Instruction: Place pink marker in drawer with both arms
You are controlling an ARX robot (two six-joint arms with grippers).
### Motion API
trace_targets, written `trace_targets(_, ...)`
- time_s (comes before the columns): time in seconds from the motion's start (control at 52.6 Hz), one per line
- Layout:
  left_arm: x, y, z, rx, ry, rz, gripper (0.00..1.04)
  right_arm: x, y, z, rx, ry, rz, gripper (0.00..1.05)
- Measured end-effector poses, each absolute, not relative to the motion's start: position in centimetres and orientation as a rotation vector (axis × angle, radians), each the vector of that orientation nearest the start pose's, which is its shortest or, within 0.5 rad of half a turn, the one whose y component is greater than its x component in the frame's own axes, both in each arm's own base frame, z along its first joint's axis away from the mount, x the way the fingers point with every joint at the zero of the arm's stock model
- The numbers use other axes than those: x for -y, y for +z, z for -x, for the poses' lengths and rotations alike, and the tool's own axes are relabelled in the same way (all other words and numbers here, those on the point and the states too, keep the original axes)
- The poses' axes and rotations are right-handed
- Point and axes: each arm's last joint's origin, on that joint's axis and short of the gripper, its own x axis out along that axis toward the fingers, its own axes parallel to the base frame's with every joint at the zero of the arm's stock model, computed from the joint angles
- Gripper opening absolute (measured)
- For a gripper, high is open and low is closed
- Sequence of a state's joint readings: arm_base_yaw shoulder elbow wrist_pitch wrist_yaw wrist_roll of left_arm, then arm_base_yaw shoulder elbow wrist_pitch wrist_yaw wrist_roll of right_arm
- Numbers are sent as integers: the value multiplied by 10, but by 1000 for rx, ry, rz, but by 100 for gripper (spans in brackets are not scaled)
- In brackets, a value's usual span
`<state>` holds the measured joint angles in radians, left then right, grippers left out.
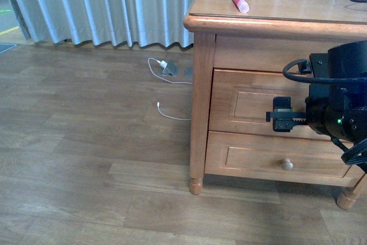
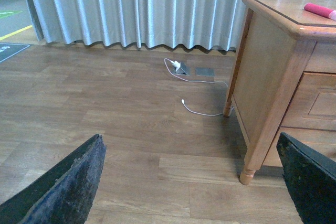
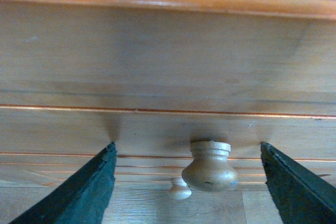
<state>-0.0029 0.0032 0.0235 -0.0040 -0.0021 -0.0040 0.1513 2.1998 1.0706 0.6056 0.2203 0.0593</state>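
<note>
Drawer-opening step: my right gripper (image 3: 187, 148) is spread wide in front of the drawer (image 1: 252, 104) knob (image 3: 208, 165), not touching yet I think, so next I pinch and pull; pink marker (image 1: 240, 2) sits on the chest (image 1: 200, 84) top.

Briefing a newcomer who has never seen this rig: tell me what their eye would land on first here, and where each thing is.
The bright pink marker stands out, lying on top of the wooden chest. Lower down, the right gripper is open in front of the top drawer, its black jaws on either side of the pale round knob without touching it.
</note>
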Motion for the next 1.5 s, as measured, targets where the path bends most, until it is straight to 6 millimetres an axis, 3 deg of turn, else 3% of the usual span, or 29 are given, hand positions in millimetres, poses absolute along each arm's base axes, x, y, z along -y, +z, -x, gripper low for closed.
trace_targets(0.323, 0, 171, -96, 16, -1, 4, 99, -54, 71, -414, -527, -95, 63, 24)
trace_targets(0.608, 0, 171, -96, 16, -1, 4, 99, -54, 71, -411, -546, -82, 69, 23)
trace_targets(0.798, 0, 171, -96, 16, -1, 4, 99, -54, 73, -393, -580, -62, 48, 23)
trace_targets(1.007, 0, 171, -96, 16, -1, 4, 99, -55, 77, -357, -632, -37, -3, 23)
trace_targets(1.216, 0, 171, -96, 16, -1, 4, 99, -52, 84, -299, -686, 6, -37, 23)
trace_targets(1.501, 0, 171, -96, 16, -1, 4, 99, -47, 89, -245, -745, 59, -63, 22)
